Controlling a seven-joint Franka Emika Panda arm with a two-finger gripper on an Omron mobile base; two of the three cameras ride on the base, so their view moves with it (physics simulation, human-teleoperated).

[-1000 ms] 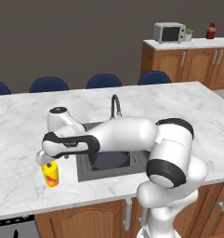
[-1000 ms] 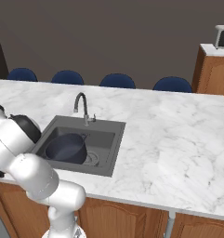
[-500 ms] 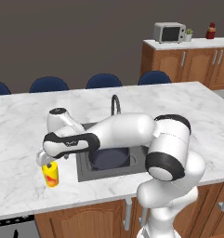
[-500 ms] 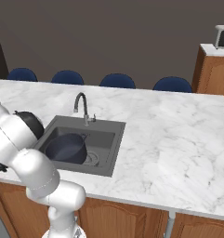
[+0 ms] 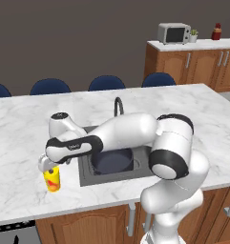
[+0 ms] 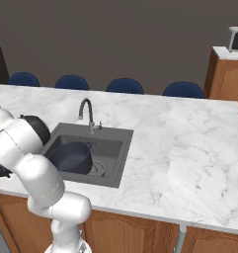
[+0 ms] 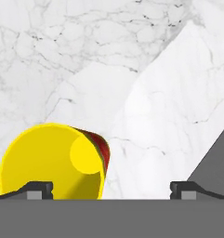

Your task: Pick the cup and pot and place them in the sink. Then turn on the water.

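Standing upright on the white marble counter (image 5: 193,114), the cup (image 5: 52,179) sits just left of the sink (image 5: 86,173), near the front edge. Directly above it hangs the end effector (image 5: 48,166), fingers spread wide, with the cup's rim by one fingertip and off-centre in the hand view. Inside the basin rests the pot (image 6: 71,157), with the faucet (image 6: 87,112) curving over the back rim. Blue chairs (image 6: 124,86) line the far side, and a microwave (image 5: 174,33) sits on wooden cabinets (image 5: 188,64) against the dark wall.
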